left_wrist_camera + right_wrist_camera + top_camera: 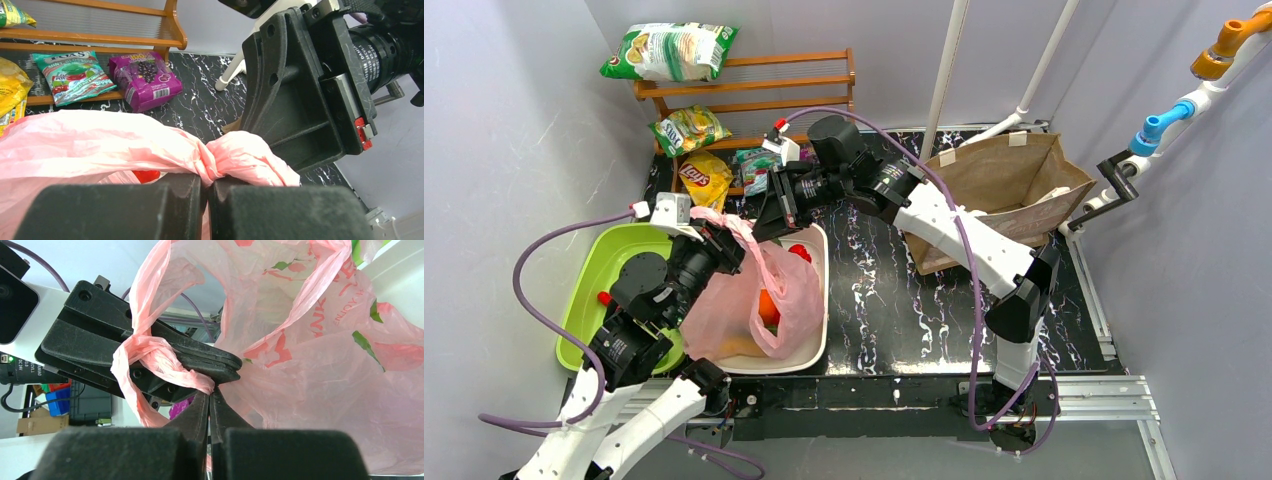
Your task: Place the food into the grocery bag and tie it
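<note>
The pink grocery bag (pixel 744 305) sits in the white tray (pixel 816 340), its handles pulled up and twisted together. The orange (pixel 767 306) shows through the bag's open side. The banana is hidden. My left gripper (pixel 727 240) is shut on a twisted bag handle (pixel 235 157), as its wrist view (pixel 206 181) shows. My right gripper (pixel 769 222) is shut on the other handle strand (pixel 165 360); its fingertips (pixel 210 393) meet right against the left gripper's fingers (pixel 150 352). The two grippers nearly touch above the middle of the tray's far edge.
A lime-green tub (pixel 589 285) stands left of the tray. A red item (pixel 799 252) lies in the tray behind the bag. A brown paper bag (pixel 1009 185) lies at the back right. A wooden rack (pixel 754 85) with snack packets stands at the back.
</note>
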You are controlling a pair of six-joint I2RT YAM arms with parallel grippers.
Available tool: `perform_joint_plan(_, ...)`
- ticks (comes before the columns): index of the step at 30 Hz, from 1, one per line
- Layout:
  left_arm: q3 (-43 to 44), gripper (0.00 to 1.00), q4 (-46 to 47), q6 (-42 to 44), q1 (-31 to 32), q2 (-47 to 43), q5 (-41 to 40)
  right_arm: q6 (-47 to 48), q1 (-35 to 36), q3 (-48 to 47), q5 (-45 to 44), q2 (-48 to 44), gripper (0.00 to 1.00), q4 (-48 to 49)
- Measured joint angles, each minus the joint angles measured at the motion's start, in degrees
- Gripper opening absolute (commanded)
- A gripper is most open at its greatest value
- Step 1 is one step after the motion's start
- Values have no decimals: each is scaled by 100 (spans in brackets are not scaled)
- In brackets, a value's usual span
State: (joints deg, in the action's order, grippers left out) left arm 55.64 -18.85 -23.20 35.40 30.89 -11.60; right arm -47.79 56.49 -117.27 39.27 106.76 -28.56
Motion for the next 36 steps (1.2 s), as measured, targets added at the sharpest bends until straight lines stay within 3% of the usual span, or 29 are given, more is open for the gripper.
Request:
perform_joint_plan(15, 157, 0, -1191, 350, 22, -341, 341, -245, -22, -66, -245, -55, 1, -155)
perform_joint_plan(27, 448, 0, -1576, 638, 37, -164, 597, -494, -140, 278, -273, -306, 1, -127)
perform_joint_plan(36, 638, 0, -2133, 826, 39, -328, 664, -914, -1075, 1403, -787, -1001, 1, 2)
